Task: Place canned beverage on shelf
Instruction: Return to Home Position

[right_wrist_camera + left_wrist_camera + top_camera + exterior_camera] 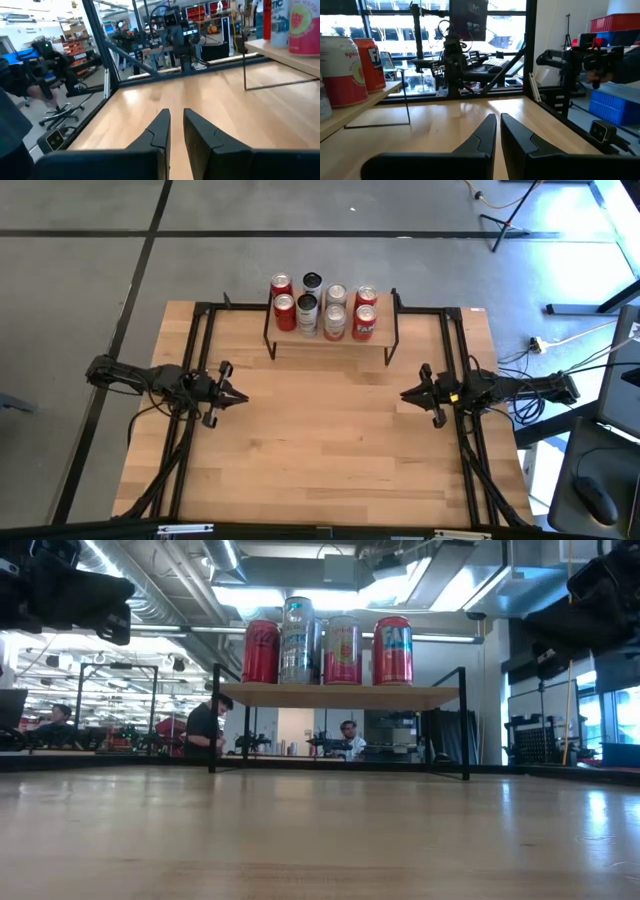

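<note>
At the far edge of the counter (330,440), the shelf (332,343) carries eight cans (334,320), upright in two rows of four. From one end to the other I see a red pair, a dark-topped silver pair, a pink-and-white pair and another red pair, each can close beside its neighbour. Both arms hang above the wood, well back from the shelf, one on either side. The left hand (240,397) points inward toward the middle of the counter, its fingers clenched to a thin slit with nothing between them. Opposite, the right hand (405,393) points back at it, likewise clenched on nothing, with a slightly wider slit showing. The two hands are well apart. Beyond the shelf's black legs, a person in a dark top (205,725) stands deep in the room.
</note>
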Robot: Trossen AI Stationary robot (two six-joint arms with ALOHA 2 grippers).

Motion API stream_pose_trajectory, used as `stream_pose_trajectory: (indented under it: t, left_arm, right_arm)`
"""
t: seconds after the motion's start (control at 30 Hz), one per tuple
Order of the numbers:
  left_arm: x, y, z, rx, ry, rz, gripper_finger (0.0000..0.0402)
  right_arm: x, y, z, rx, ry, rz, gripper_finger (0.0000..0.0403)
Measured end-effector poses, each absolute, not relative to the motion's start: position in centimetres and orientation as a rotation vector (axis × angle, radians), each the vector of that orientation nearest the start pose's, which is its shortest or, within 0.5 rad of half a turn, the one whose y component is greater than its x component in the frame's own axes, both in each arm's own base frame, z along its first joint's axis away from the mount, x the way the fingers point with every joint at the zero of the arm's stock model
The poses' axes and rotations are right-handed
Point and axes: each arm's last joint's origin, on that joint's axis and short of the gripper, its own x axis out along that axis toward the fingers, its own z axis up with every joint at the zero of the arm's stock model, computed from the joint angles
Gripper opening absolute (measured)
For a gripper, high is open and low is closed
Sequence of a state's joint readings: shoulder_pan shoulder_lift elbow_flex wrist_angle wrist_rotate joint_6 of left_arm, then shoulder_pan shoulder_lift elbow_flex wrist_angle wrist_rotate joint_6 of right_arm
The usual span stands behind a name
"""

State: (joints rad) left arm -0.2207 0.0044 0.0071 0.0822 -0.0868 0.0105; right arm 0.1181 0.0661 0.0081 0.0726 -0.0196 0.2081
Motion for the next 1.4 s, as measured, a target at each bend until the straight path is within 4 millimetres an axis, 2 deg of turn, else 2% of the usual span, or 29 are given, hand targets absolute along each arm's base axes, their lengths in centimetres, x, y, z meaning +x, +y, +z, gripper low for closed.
stream_pose_trajectory:
  t: [0.3,1.4]
  left_arm:
    - [9.53,-1.88,17.35,-0.003,-0.084,-0.133,0.0018]
    - [9.53,-1.88,17.35,-0.002,-0.085,-0.133,0.0018]
  right_arm:
    - [9.70,1.04,16.85,0.256,-0.018,0.087,0.0042]
    - [9.72,1.05,16.77,0.258,-0.009,0.086,0.0042]
